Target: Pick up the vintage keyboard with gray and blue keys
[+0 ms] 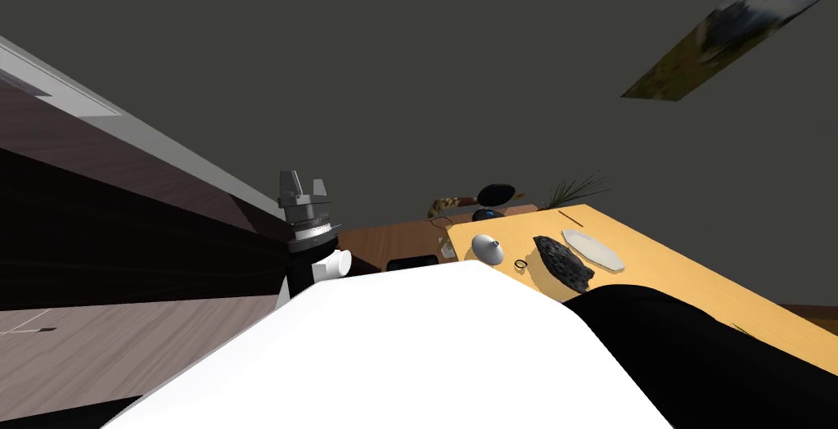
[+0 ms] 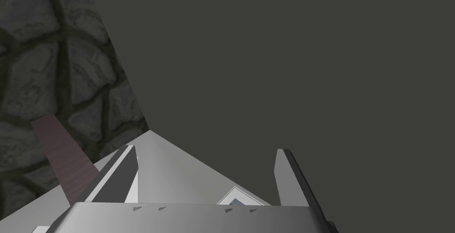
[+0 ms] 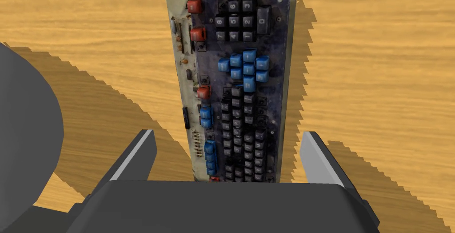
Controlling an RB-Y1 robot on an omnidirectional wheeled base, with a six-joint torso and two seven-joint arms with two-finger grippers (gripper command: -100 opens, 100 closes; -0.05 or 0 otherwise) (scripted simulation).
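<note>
Right jaws stand wide astride the keyboard [image 3: 249, 110], not touching; left jaws likewise wide.

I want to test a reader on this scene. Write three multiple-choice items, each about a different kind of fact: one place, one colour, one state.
1. Where does the keyboard lie?
A. on the floor
B. on the wooden table
C. in a drawer

2. What colour is the key cluster next to the number keys?
A. green
B. yellow
C. blue

3. How is the right gripper?
A. open, one finger on each side of the keyboard
B. shut on the keyboard
C. shut on nothing

Answers: B, wood grain surrounds the keyboard; C, those keys are bright blue; A, both fingers stand clear of its edges.
</note>
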